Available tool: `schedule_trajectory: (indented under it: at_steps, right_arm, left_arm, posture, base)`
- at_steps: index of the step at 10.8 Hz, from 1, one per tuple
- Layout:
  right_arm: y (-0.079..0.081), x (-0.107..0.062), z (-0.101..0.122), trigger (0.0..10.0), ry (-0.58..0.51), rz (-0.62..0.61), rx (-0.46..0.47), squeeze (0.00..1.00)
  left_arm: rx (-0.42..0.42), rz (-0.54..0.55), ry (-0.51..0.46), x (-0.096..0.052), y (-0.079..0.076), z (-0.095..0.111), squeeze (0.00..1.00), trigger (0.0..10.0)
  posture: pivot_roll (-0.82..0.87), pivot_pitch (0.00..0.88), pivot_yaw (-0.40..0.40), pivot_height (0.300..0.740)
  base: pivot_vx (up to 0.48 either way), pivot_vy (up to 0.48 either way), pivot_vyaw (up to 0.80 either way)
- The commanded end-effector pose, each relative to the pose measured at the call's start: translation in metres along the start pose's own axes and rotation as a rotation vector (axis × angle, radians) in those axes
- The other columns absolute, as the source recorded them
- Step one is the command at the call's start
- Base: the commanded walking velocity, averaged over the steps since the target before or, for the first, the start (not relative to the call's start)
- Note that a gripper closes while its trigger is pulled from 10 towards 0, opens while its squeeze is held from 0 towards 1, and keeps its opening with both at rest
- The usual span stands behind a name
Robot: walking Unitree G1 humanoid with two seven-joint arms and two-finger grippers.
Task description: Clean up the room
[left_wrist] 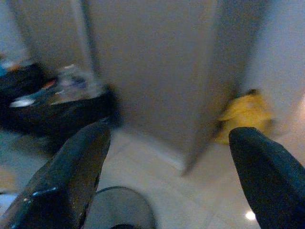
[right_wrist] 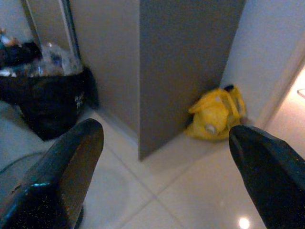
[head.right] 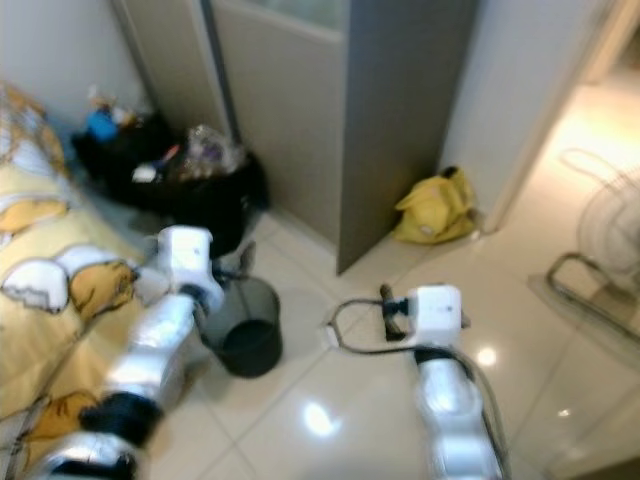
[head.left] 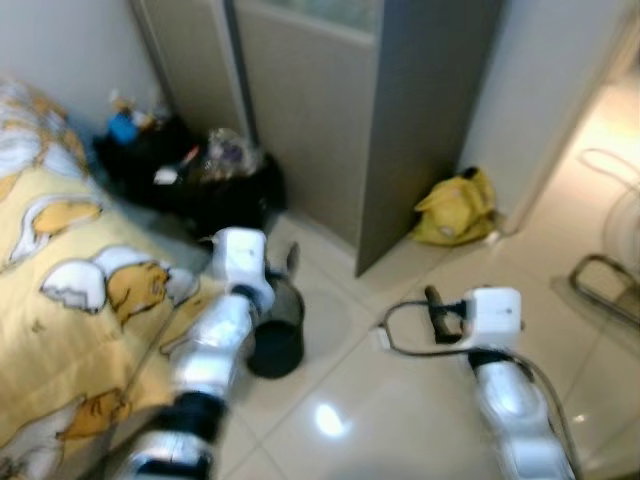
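Blur was the main problem here, the head views were soft all over and small stuff couldn't be read properly. The black plastic rubbish bag (head.left: 215,190) against the wall was stuffed with things I couldn't really identify, just something clear and crinkly on top and a blue item behind it. The round black mesh wastebasket (head.right: 245,325) sat on the floor just beside the bed, and in the left eye view the silver left arm covered part of its rim. The left gripper (left_wrist: 167,176) hung above that basket with its two black fingers spread wide apart and nothing between them; the basket's rim was cut off at the edge of that wrist picture. The right gripper (right_wrist: 167,176) was held out over bare floor, well apart from the basket, fingers also spread wide and holding nothing. A crumpled yellow bag (head.left: 457,208) lay at the foot of the white wall, next to the edge of a tall grey cabinet panel (head.left: 425,120). I couldn't tell what was in it. The bed with the yellow cartoon-print quilt (head.left: 70,290) was cut off on the left side. The glossy cream tile floor (head.left: 400,400) showed bright ceiling light reflections, and at the far right a white floor fan (head.right: 600,250) was only partly in frame and very fuzzy.
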State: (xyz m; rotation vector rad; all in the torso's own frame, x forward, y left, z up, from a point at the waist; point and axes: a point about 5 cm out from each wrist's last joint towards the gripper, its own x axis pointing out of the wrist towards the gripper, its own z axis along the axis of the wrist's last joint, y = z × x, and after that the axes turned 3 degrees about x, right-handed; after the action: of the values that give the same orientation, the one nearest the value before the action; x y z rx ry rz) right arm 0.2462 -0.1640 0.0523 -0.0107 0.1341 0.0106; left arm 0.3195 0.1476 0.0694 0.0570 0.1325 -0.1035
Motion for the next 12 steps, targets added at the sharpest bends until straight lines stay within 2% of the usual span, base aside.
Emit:
schedule_trajectory:
  at_steps: [1,2,3,5,6,8,10,12]
  right_arm:
    - [-0.024,-0.010,-0.005,10.0,0.010,-0.098,-0.059,0.00]
    - [-0.033,-0.023,-0.015,10.0,0.046,-0.130,-0.062,0.00]
    - [-0.035,-0.027,-0.020,10.0,0.059,-0.138,-0.049,0.00]
    - [-0.025,-0.027,-0.015,10.0,0.026,-0.127,-0.039,0.00]
    - [-0.021,-0.032,-0.019,10.0,0.042,-0.098,-0.058,0.00]
    - [-0.017,-0.032,-0.017,10.0,0.034,-0.073,-0.032,0.00]
    - [-0.030,-0.036,-0.019,10.0,0.046,-0.145,-0.059,0.00]
    - [-0.037,-0.036,-0.022,10.0,0.071,-0.182,-0.054,0.00]
  left_arm:
    - [0.006,-0.018,-0.008,0.004,-0.011,0.003,0.00,10.0]
    - [0.059,-0.029,-0.009,0.004,-0.011,0.004,0.00,10.0]
    - [0.063,-0.048,-0.005,0.006,-0.014,0.003,0.00,10.0]
    - [0.085,-0.080,-0.018,0.010,-0.020,0.008,0.00,10.0]
    - [0.078,-0.073,-0.007,0.011,-0.020,0.007,0.00,10.0]
    - [0.070,-0.078,0.002,0.013,-0.024,0.006,0.00,10.0]
    - [0.076,-0.108,-0.009,0.014,-0.031,0.007,0.00,10.0]
    - [0.042,-0.122,-0.004,0.016,-0.035,0.009,0.00,10.0]
  posture:
    - [-0.25,0.000,0.089,0.740]
    - [-0.27,0.000,0.102,0.740]
    - [-0.29,0.000,0.110,0.740]
    - [-0.30,0.000,0.122,0.740]
    - [-0.30,0.000,0.121,0.740]
    - [-0.32,0.000,0.131,0.740]
    - [-0.33,0.000,0.135,0.740]
    - [-0.34,0.000,0.140,0.740]
  base:
    - [0.000,0.000,0.00]
    - [0.000,0.000,0.00]
    - [0.000,0.000,0.00]
    - [0.000,0.000,0.00]
    - [0.000,0.000,0.00]
    - [0.000,0.000,0.26]
    - [0.000,0.000,0.24]
    - [0.480,0.000,0.00]
